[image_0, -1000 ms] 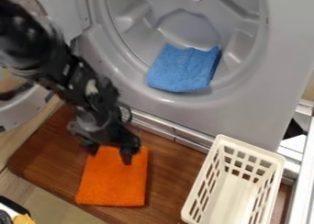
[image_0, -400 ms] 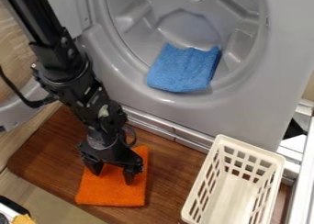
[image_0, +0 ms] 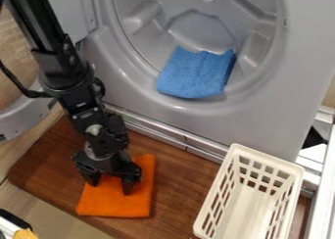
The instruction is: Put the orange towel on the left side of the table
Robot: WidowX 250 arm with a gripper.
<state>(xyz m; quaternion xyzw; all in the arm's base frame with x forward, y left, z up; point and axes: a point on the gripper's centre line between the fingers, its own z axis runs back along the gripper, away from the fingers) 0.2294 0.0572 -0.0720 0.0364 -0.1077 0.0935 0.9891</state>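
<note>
1. Judging by the layout, the task is well along and may be close to done; the bright orange, fuzzy cloth towel (image_0: 116, 203) already lies on the left part of the brown wooden table (image_0: 186, 189), well apart from the cream plastic basket with slotted sides (image_0: 268, 158) on the right.
2. The black two-finger gripper (image_0: 110, 181) is down at the towel's upper part, its fingers apart, one towards each side, with orange cloth showing between them; whether the tips press on the cloth I cannot tell.
3. What is left, as I judge it, is at most a small nudge further left, then lifting clear; the towel's lower left corner sits near the table's edge, so a push too far could leave it hanging over.
4. The towel lies flat, roughly rectangular, longer than it is wide; its sides look fairly straight and its surface has a soft nap; the arm hides some of its upper part, so any crease there is out of sight.
</note>
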